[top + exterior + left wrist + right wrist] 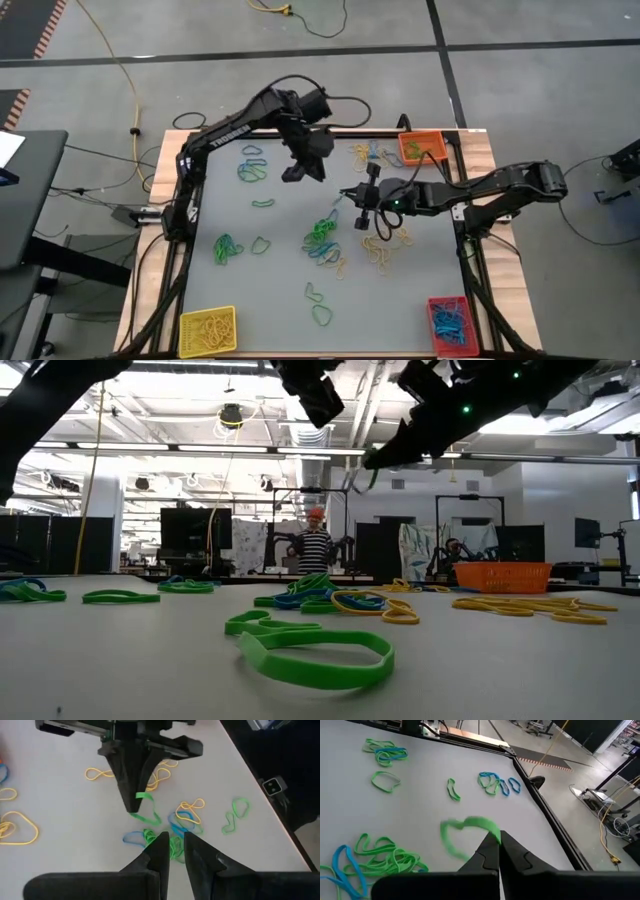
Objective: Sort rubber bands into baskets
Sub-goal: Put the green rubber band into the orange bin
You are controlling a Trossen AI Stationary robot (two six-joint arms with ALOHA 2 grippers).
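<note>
A: Rubber bands lie loose all over the table. Going left to right, what do you make out?

B: The yellow basket sits at the near left corner with yellow bands in it, well in front of and to the left of the left pincer. That pincer hangs above the table's middle, over a green and blue tangle; its fingers stand a narrow slit apart with nothing between them.

A: And further right?

B: The right pincer is just right of the left one, raised off the table. Its fingers are pressed together on a green band, which dangles from the tips. Yellow bands lie scattered just beneath and to the right of it. The orange basket is at the far right corner, beyond that pincer, and the red basket at the near right corner holds blue bands.

A: So which step is in hand?

B: I judge it a carry: one green band picked up, not yet dropped. Since yellow and blue already have their baskets, the orange one looks the likely home for green.

A: What does the next move call for?

B: Probably swinging the right arm over the orange basket without brushing the left arm, then letting go only once the band hangs inside the walls.
</note>
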